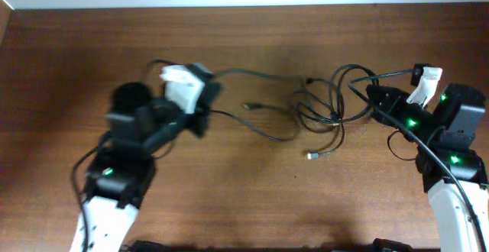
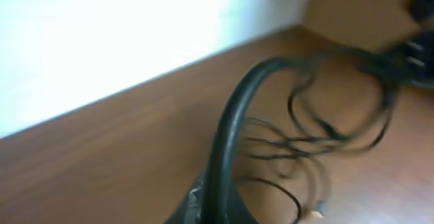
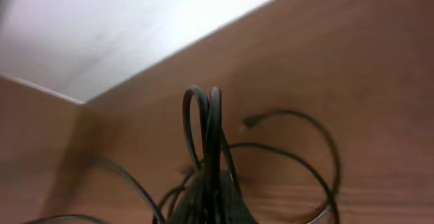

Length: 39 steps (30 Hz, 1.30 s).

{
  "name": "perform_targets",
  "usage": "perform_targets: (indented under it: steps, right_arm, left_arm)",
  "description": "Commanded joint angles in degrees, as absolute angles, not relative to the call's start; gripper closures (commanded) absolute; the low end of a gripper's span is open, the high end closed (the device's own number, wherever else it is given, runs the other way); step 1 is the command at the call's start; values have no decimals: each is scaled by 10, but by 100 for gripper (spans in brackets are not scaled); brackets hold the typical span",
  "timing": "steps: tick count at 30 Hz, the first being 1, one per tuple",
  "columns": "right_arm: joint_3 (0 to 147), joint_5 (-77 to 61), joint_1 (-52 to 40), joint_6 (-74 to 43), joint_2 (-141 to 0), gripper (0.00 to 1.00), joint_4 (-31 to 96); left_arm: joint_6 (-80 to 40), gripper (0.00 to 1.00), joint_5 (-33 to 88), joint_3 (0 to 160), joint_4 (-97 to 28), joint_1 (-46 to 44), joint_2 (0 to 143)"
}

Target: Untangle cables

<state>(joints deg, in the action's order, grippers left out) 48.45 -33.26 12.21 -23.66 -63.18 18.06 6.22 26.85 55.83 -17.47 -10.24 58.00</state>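
The cables (image 1: 330, 107) hang in a loose tangle above the table (image 1: 252, 195). Left of the tangle, the left gripper (image 2: 211, 212) pinches one strand that leads into it. Right of the tangle, the right gripper (image 3: 211, 209) presses its fingers on a folded loop.

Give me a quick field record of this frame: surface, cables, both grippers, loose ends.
surface: wooden table
cables: thin black cords, overlapping loops right of centre
left gripper: shut on one strand that runs right into the loops
right gripper: shut on looped strands at the right edge of the cluster
loose plug ends: one below the cluster, one to its left
status: tangled, not separated
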Motion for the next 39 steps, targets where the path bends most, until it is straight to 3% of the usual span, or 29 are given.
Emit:
perform_targets:
  steps: [1, 9, 20, 25, 28, 32, 33, 34, 36, 39]
  right_arm:
    - [489, -273, 123, -223, -648, 96, 183]
    - [489, -293, 165, -211, -654, 96, 211]
    - [489, -587, 165, -196, -654, 96, 182]
    - [489, -655, 153, -163, -654, 91, 180]
    - [489, -668, 109, -136, -654, 84, 182]
    - [489, -654, 51, -122, -658, 84, 182]
    - [489, -631, 33, -122, -660, 81, 183]
    - [489, -612, 24, -123, -662, 70, 183]
    - [489, -580, 10, -124, -664, 37, 186]
    - [489, -552, 8, -124, -664, 17, 202]
  left_arm:
    - [61, 100, 240, 563, -204, 1, 550]
    - [61, 100, 333, 563, -218, 131, 550]
    - [60, 100, 465, 563, -220, 133, 558]
    - [60, 100, 479, 563, -234, 133, 558]
    - [60, 100, 486, 563, -246, 133, 558]
    - [60, 100, 519, 563, -248, 132, 558]
    - [61, 100, 519, 563, -251, 131, 558]
    - [61, 100, 519, 563, -255, 130, 558]
    - [61, 100, 519, 563, -263, 130, 558]
    - [61, 100, 516, 563, -272, 130, 558]
